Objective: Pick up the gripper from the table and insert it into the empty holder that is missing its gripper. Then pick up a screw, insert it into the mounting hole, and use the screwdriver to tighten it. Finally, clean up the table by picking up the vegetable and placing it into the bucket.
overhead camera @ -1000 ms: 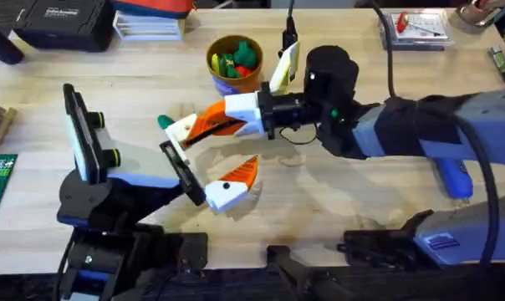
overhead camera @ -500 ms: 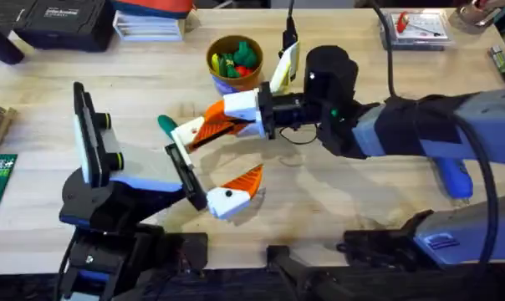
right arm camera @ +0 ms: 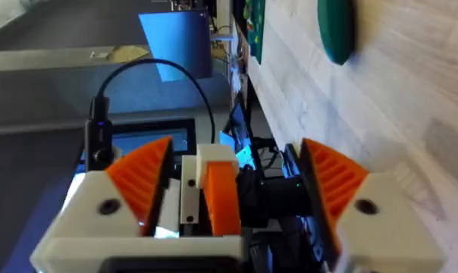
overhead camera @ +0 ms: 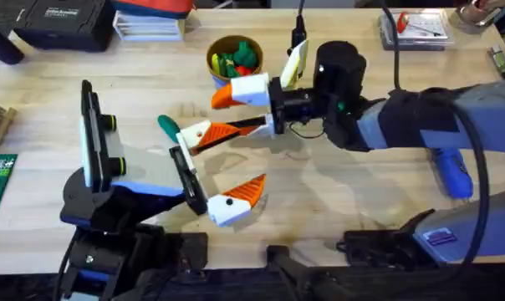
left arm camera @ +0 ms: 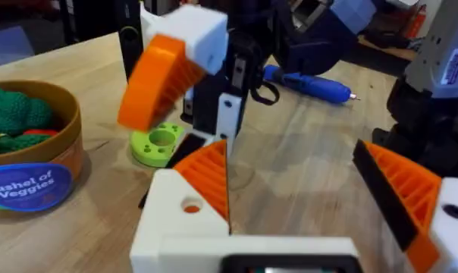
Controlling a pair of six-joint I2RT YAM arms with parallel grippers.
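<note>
From overhead, the right gripper [overhead camera: 223, 115] reaches across the middle of the table [overhead camera: 344, 209], its jaws spread wide. Between them lies the gripper part [overhead camera: 198, 134], white with an orange pad, which appears seated on the black holder [overhead camera: 184, 167] of the left gripper [overhead camera: 240, 155]. The left jaws also stand wide, holding nothing. The vegetable [overhead camera: 166, 125] lies just beyond the right jaws' tips, the bucket [overhead camera: 234, 63] sits off to one side of them, and the screwdriver [overhead camera: 453, 171] lies well behind, by the right forearm. In the left wrist view, the gripper part [left arm camera: 187, 220] forms one side of the left gripper [left arm camera: 293, 174], with the right arm's orange finger just ahead, the bucket [left arm camera: 32, 152] off to the side and the screwdriver [left arm camera: 308, 82] far ahead. In the right wrist view, the right gripper [right arm camera: 236, 159] is open with the gripper part [right arm camera: 214, 189] standing between its jaws, touching neither as far as can be seen, and the vegetable [right arm camera: 337, 30] ahead. The step in hand looks like letting go. With no screw in place, the part is probably loose, so the right arm should back straight out, jaws wide, without brushing it.
</note>
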